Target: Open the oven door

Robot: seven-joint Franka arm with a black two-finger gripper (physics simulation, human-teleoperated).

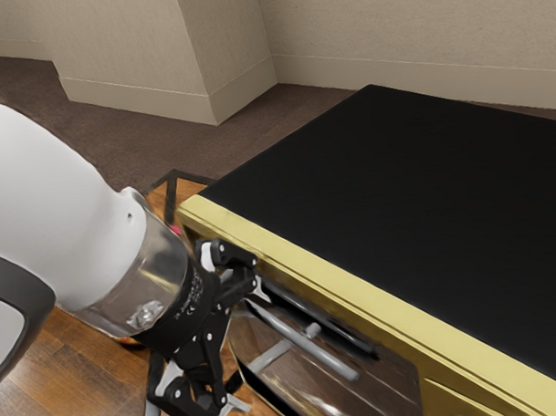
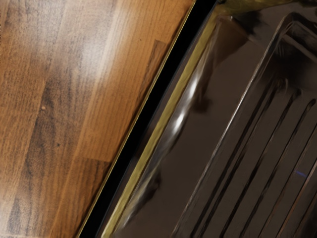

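The oven [image 1: 397, 213] has a black top and a yellow front. Its dark glossy door [image 1: 380, 387] stands out from the front, at least partly open; the exact angle is hard to tell. A grey bar handle [image 1: 305, 341] runs across the door area. My gripper [image 1: 247, 346] is at the door's near-left side, its two fingers spread wide with nothing visible between them. In the wrist view, the door's black side edge [image 2: 146, 119] with yellow trim runs diagonally, beside a dark surface with long slots [image 2: 257, 188].
A wooden tabletop [image 2: 59, 99] lies beyond the door's edge, and also below the arm in the exterior view. Beige walls [image 1: 409, 30] stand behind the oven. The yellow front rim [image 1: 354, 301] runs close to the upper finger.
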